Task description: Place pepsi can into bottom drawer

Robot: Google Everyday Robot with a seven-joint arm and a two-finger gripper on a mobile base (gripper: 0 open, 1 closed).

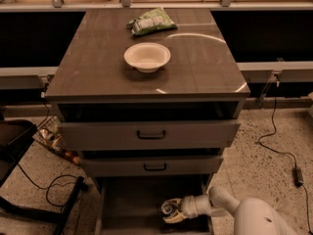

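Looking like the placing step: the gripper (172,212) is sitting low inside the open bottom drawer (131,204), clamping the pepsi can (168,209) just over the drawer floor near its right side, so next it's probably needing to release and lift clear without tipping it.

The cream-white gripper (172,212) lies in the grey bottom drawer (132,204), beside the silver end of the pepsi can (167,208). The cabinet top (98,67) is grey-brown with faint grid lines, the bowl (146,57) white, the snack bag (151,21) green and white, and the floor (264,151) speckled.
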